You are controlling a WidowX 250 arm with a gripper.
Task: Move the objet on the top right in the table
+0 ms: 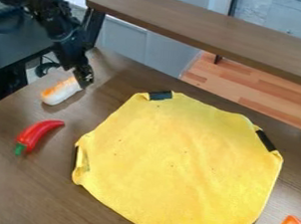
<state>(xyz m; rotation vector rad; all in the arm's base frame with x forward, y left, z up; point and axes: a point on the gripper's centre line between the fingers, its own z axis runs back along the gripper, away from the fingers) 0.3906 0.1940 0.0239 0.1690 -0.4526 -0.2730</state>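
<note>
The end effector [83, 79] is at the far left of the table [19, 186], against the far end of the white-and-orange sushi [62, 91]; how far open it is, or whether it grips the sushi, I cannot tell. The pepper [37, 134] lies nearer, left of the yellow cloth [175, 161].

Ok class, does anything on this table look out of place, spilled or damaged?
Nothing looks spilled or broken. The one oddity is the yellow cloth: its outline is uneven, black strips sit along its edges, and small dark specks mark its surface.
</note>
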